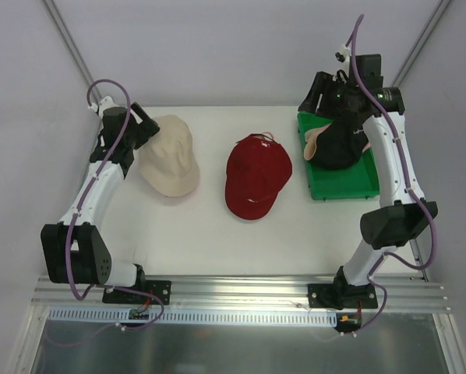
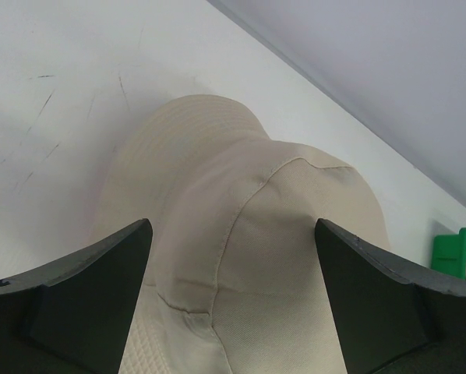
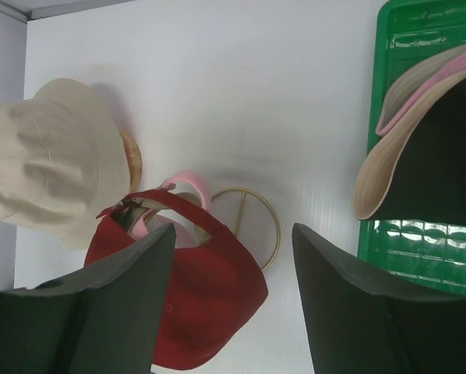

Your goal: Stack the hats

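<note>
Left of the top view: the left gripper [image 2: 231, 227] stands wide w/ nothing held. Its fingers [image 2: 85, 292] sit either side of the cream bucket hat [image 2: 248, 234], whose crown fills the gap just ahead in the L wrist view. Can't tell if the pads touch the cloth. The hat lies at the upper left of the table [image 1: 202, 234], right by the L arm and well apart from the R one, so the L arm is nearer. It's roundish, a bit longer up-down in the top frame. Soft woven fabric, seamed crown, floppy brim. A bit of wooden stand [image 3: 133, 160] peeks from under it. The next move is prob. to close on the crown, and the cloth should bunch, not resist.

Centre: the red cap [image 1: 256, 175] has a rounded crown, w/ its curved brim toward the bottom of the frame. It sits over a gold wire stand [image 3: 248, 222]. What looks like the pink hat [image 3: 182, 183] shows beneath it.

Right: a green tray [image 1: 350, 183] of glossy ribbed plastic holds the black hat [image 1: 338, 144] atop the tan cap [image 3: 377, 175], whose brim is pink-edged. The right gripper [image 3: 233, 230] hangs by the tray's far end, partly open and empty.
</note>
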{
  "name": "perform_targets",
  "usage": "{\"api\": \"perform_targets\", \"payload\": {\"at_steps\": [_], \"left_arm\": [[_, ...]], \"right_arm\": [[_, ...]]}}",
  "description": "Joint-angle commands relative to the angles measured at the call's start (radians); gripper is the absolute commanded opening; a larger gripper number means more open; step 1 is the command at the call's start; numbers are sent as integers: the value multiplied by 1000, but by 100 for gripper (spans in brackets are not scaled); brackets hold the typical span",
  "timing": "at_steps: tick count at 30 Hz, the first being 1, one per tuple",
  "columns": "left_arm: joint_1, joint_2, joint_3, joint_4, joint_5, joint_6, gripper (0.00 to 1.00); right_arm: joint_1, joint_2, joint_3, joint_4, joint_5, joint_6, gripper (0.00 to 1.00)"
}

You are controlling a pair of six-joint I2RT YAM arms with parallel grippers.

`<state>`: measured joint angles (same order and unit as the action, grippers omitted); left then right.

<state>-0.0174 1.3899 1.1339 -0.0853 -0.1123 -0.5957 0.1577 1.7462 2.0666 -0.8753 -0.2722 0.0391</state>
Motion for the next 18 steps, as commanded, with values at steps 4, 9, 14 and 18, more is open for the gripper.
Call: {"api": "perform_targets", "payload": {"at_steps": [4, 9, 14, 18], "left_arm": [[11, -9, -68, -128, -3, 14, 87], [42, -18, -106, -122, 2, 4, 87], [50, -23, -111, -116, 13, 5, 87], [51, -11, -99, -111, 31, 7, 87]], "right_arm": [[-37, 16, 50, -56, 11, -21, 66], [-86, 53, 93, -109, 39, -18, 65], [-135, 88, 90, -139, 65, -8, 65], [-155, 118, 76, -156, 90, -7, 64]]}}
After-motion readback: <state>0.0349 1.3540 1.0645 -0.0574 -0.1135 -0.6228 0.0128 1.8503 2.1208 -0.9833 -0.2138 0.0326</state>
